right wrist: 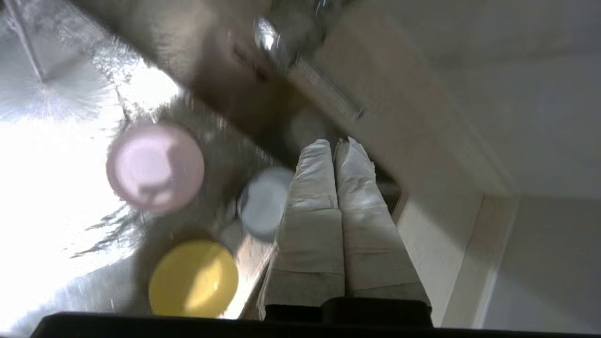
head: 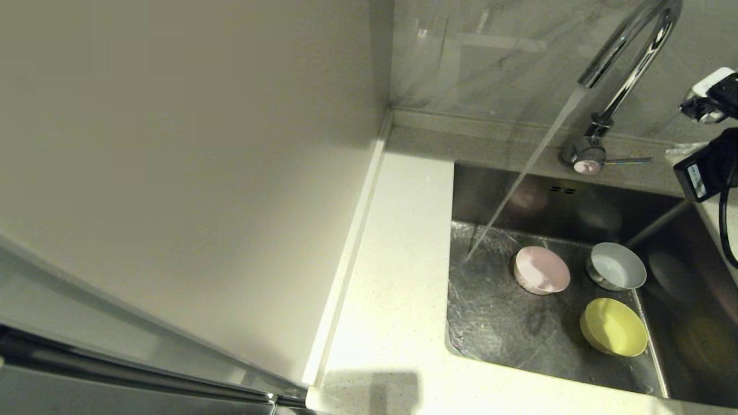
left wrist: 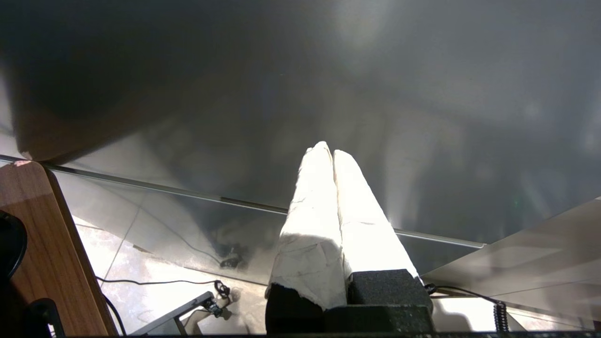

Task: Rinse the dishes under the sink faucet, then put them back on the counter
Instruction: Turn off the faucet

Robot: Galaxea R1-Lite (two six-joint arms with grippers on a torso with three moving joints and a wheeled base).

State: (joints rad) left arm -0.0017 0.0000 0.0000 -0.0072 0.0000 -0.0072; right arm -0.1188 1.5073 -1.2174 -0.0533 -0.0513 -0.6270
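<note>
Three bowls sit on the floor of the steel sink [head: 496,323]: a pale pink one [head: 541,270] [right wrist: 155,166], a white-grey one [head: 616,266] [right wrist: 263,203] and a yellow-green one [head: 613,327] [right wrist: 193,278]. The chrome faucet [head: 625,69] runs; its stream lands on the sink floor left of the pink bowl. My right gripper [right wrist: 334,143] is shut and empty, raised over the sink's right side near the faucet lever [head: 628,161]; only part of the arm [head: 709,161] shows in the head view. My left gripper [left wrist: 328,149] is shut, empty, parked off the counter.
The white speckled counter [head: 398,276] runs along the sink's left side, with a raised edge strip [head: 351,242] against the off-white wall panel. A grey marbled back wall stands behind the faucet. The left wrist view shows floor, cables and a wooden panel [left wrist: 42,244].
</note>
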